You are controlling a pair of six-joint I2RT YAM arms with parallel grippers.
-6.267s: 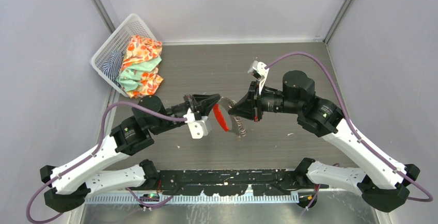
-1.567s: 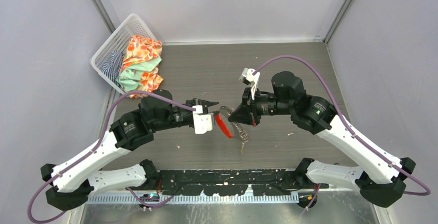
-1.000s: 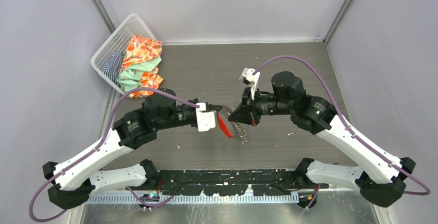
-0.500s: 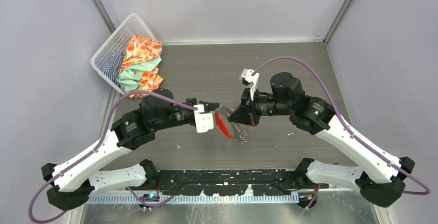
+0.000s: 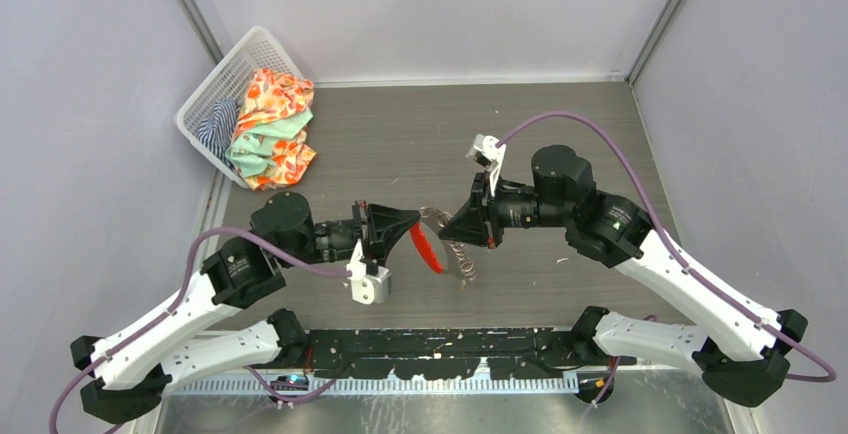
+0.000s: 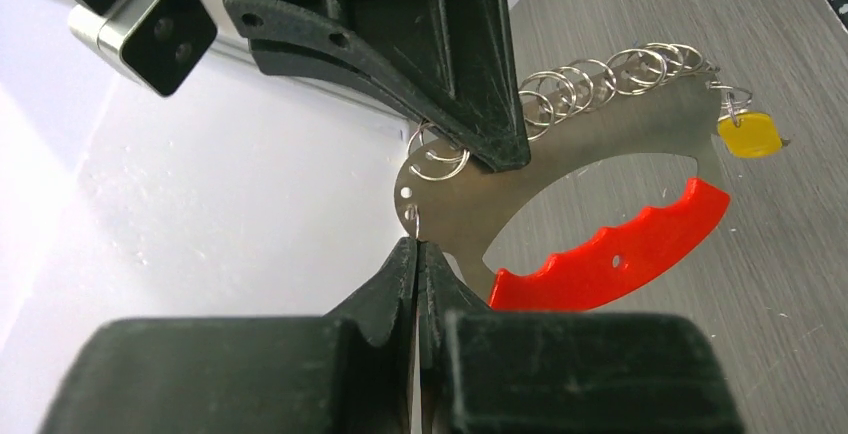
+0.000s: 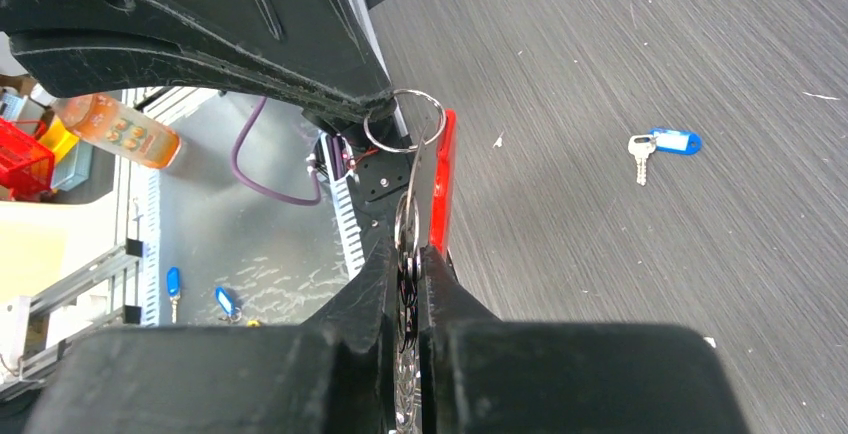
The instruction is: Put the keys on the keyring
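The keyring (image 6: 560,169) is a flat metal plate with a red grip (image 6: 610,254) and a chain of rings (image 6: 600,74), held in the air between both arms. A yellow key (image 6: 750,136) hangs at the chain's end. My right gripper (image 7: 405,254) is shut on the plate and its rings. My left gripper (image 6: 415,246) is shut on a small ring (image 7: 403,119) in the plate's corner hole. From above, the left gripper (image 5: 402,226) and the right gripper (image 5: 450,224) face each other with the red grip (image 5: 425,247) between them. A blue key (image 7: 665,144) lies on the table.
A white basket (image 5: 215,89) of coloured cloth (image 5: 270,129) stands at the back left. Beyond the table's near edge, an orange bottle (image 7: 120,129) and small blue tags (image 7: 172,281) are on a grey metal worktop.
My left gripper has shut on the small ring. The left wrist has turned a little and the left arm has drawn back slightly toward its base. The right gripper has barely moved.
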